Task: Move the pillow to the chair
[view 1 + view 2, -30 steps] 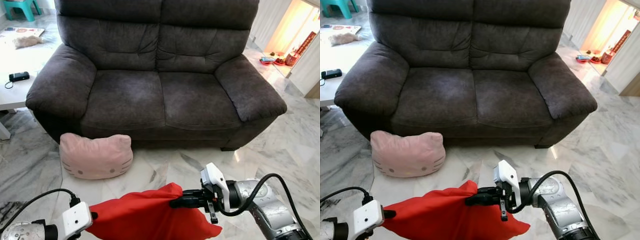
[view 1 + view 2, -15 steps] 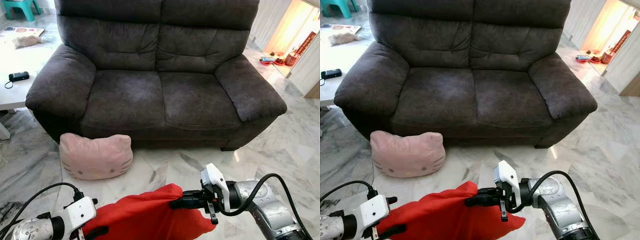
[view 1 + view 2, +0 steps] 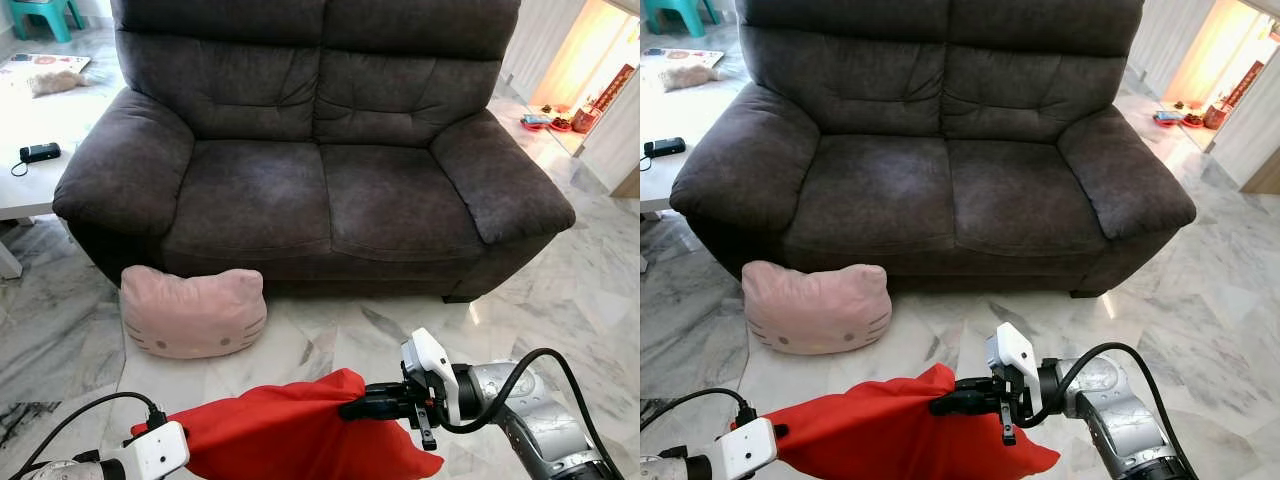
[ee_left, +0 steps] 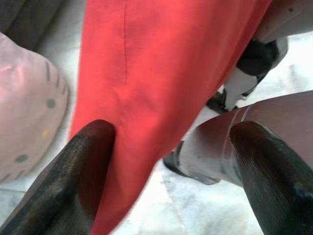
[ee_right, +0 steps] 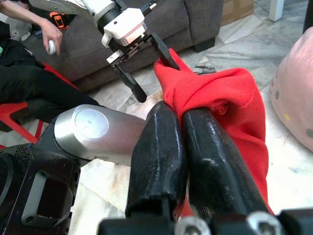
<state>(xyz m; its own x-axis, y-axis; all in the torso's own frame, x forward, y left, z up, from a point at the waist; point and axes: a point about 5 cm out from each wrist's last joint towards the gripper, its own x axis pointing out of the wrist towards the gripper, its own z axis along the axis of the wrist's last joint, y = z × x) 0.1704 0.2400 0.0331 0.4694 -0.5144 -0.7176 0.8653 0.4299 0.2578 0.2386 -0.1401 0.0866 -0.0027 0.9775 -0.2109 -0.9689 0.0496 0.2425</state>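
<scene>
Left eye view is showing the left gripper [image 3: 140,433] sitting low at the near left, its fingers hidden behind its white housing, touching the left end of the red pillow [image 3: 290,430]. The pillow is hanging in the air between the two arms, above the marble floor [image 3: 580,290]. At its right end the right gripper [image 3: 352,408] is pinching a top corner of the fabric. Beyond, a pink cat-face cushion [image 3: 192,312] is lying on the floor just in front of the dark grey sofa [image 3: 320,190], near its left arm.

The left wrist view is adding what the head cameras are missing: the left gripper's two black fingers [image 4: 88,166] are standing spread wide, one resting against the red cloth, the other apart from it, so nothing is being clamped. The right wrist view is showing the right gripper's fingers [image 5: 166,147] pressed together with red fabric bunched between them, the left gripper [image 5: 149,61] open at the pillow's far end, and a seated person's hand [image 5: 50,35] holding a small white object.
</scene>
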